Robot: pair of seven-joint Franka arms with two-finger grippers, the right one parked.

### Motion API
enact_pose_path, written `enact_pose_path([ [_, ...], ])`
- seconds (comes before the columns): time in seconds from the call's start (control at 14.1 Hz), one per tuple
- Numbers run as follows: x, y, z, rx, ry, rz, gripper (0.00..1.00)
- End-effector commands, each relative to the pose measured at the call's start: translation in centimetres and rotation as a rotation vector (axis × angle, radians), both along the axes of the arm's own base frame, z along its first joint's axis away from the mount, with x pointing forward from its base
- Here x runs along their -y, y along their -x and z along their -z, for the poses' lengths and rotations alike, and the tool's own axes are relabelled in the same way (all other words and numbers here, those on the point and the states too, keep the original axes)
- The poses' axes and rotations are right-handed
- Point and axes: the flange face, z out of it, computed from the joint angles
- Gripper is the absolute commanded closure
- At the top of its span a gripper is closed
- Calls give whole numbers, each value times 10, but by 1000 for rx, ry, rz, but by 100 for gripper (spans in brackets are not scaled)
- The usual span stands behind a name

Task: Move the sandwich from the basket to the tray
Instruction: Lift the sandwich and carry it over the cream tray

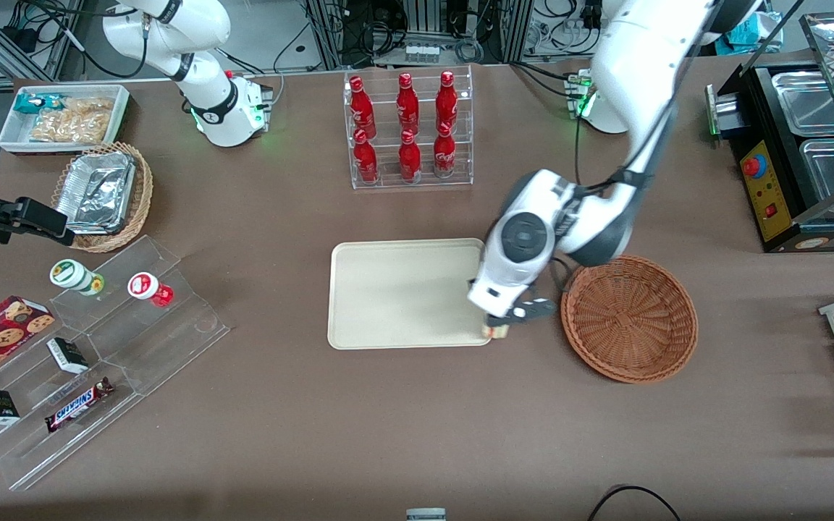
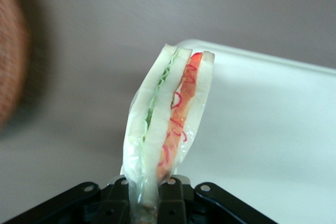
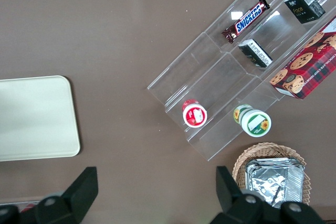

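My left gripper [image 1: 498,327] hangs over the corner of the cream-beige tray [image 1: 388,293] that is nearest the reddish-brown wicker basket [image 1: 630,317]. It is shut on the sandwich [image 2: 170,114], a plastic-wrapped white-bread wedge with green and red-orange filling. In the front view only a small bit of the sandwich [image 1: 497,331] shows under the gripper. In the left wrist view the gripper [image 2: 153,195] pinches the wrapper's end, with the tray [image 2: 273,124] beneath and the basket [image 2: 9,51] at the edge. The basket holds nothing I can see.
A clear rack of red bottles [image 1: 408,130] stands farther from the front camera than the tray. A clear stepped snack stand [image 1: 91,347], a tan basket with foil trays [image 1: 102,195] and a white snack bin [image 1: 62,116] lie toward the parked arm's end. A black food warmer [image 1: 801,145] stands toward the working arm's end.
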Motion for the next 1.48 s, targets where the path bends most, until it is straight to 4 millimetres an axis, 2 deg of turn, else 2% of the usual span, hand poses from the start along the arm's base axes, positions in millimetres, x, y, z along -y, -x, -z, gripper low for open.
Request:
enact_pose_path([
  [0.0,57,12,3,15,6,-55,94],
  [0.21,105,33,9,38,17,-95,95],
  [0.35,124,46,8,61,38,-95,95],
  [0.49,140,61,19,63,36,-112,95],
  [0.78,155,63,36,95,70,-102,95],
  [1.06,154,63,50,103,47,-93,92],
  [1.13,155,63,49,102,50,-95,86],
  [1.2,154,63,50,99,50,-93,54],
  [1.27,154,62,48,97,53,-104,1],
  [1.41,153,61,34,108,52,-101,0],
])
